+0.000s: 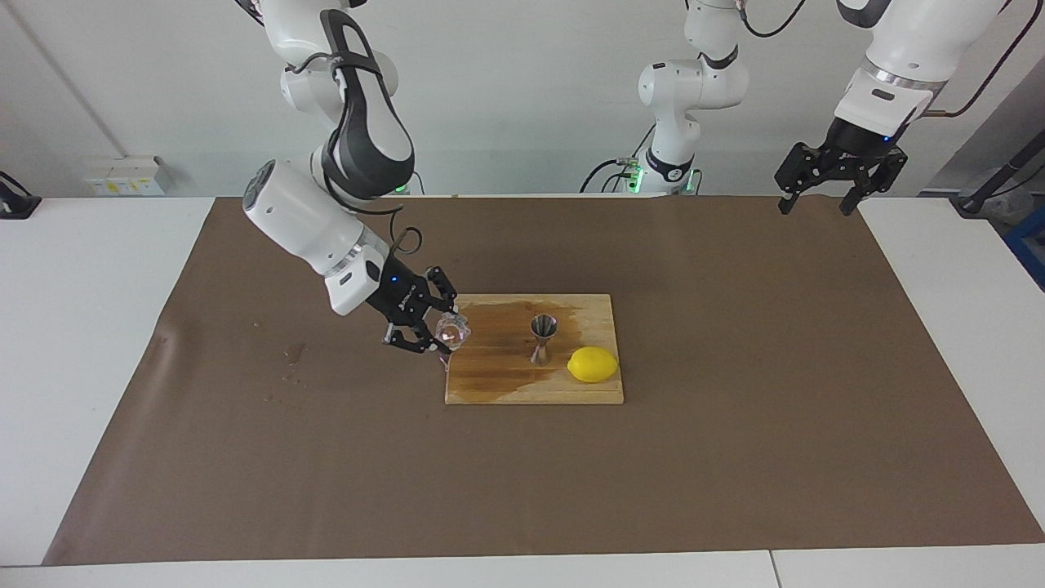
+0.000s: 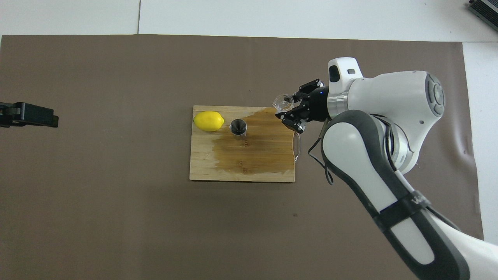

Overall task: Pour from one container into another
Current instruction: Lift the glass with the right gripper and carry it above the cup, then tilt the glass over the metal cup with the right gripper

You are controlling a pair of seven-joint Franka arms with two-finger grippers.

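Currently the brown mat is seen spread over the table, with the cutting board laid at its middle, presumably so that spills are caught; a dark wet patch is already spread over the part of the board toward the right arm's end. The right arm is reached in low from its end of the table, and the right gripper is clamped on the clear glass cup, which is held in the air over the board's handle edge and appears roughly upright, probably in readiness for pouring. The left gripper is parked high over the mat's edge at its own end, fingers spread and empty; that arm waits. The lemon is left on the board just beside the steel jigger, which stands upright near the board's middle, mouth up to receive the pour.

From the facing view the jigger's hourglass profile and the cup's height above the board are read. From the overhead view only the jigger's open mouth is given, and the cup is shown well short of it.
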